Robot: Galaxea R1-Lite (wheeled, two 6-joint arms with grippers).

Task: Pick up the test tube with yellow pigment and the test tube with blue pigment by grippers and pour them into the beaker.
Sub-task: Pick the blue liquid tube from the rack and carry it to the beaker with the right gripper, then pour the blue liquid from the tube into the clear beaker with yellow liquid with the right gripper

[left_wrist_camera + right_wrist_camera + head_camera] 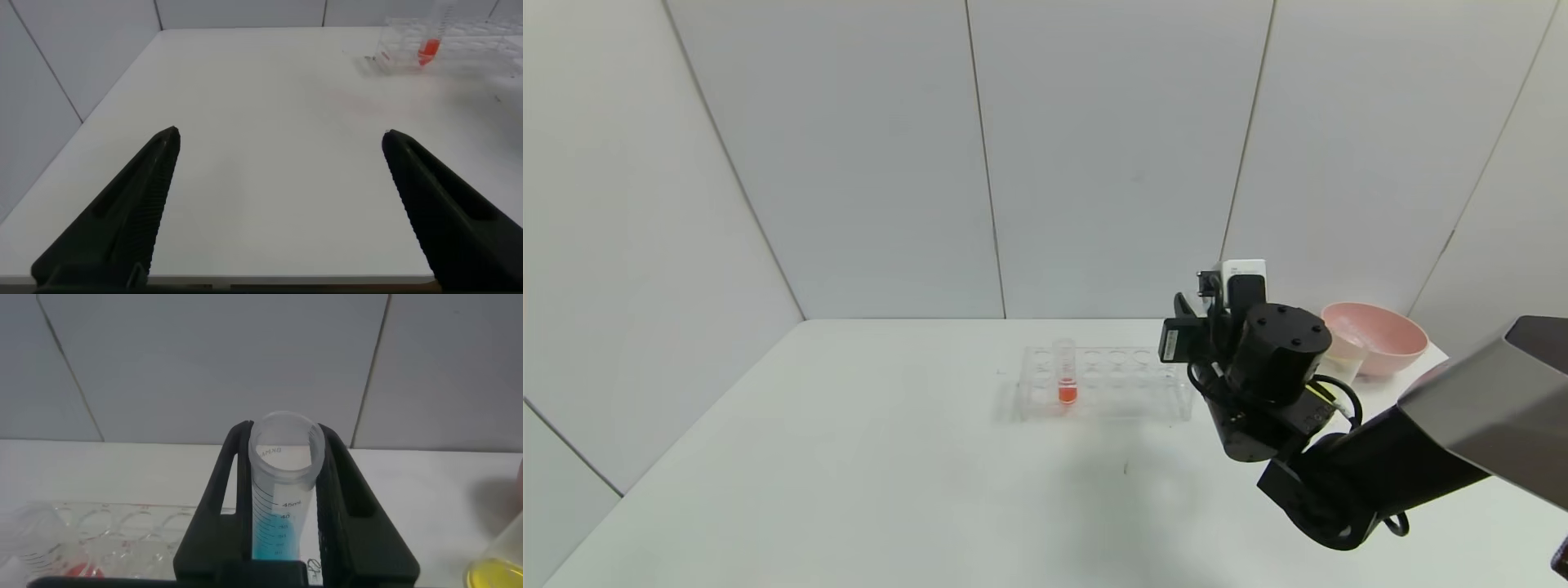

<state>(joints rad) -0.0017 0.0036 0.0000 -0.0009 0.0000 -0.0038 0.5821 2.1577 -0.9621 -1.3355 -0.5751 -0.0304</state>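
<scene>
My right gripper (282, 429) is shut on the test tube with blue pigment (282, 498). The tube is clear with printed marks, stands upright between the black fingers, and has blue liquid in its lower part. In the head view the right arm (1274, 359) hangs just right of the rack and hides the tube. The beaker (497, 567) shows at the edge of the right wrist view with yellow liquid in it; it stands partly behind the arm (1342, 366). The test tube with yellow pigment is out of view. My left gripper (279, 133) is open over bare table.
A clear rack (1103, 384) on the white table (849, 457) holds one tube of orange-red liquid (1067, 374), also seen far off in the left wrist view (426, 49). A pink bowl (1376, 335) sits at the back right by the wall.
</scene>
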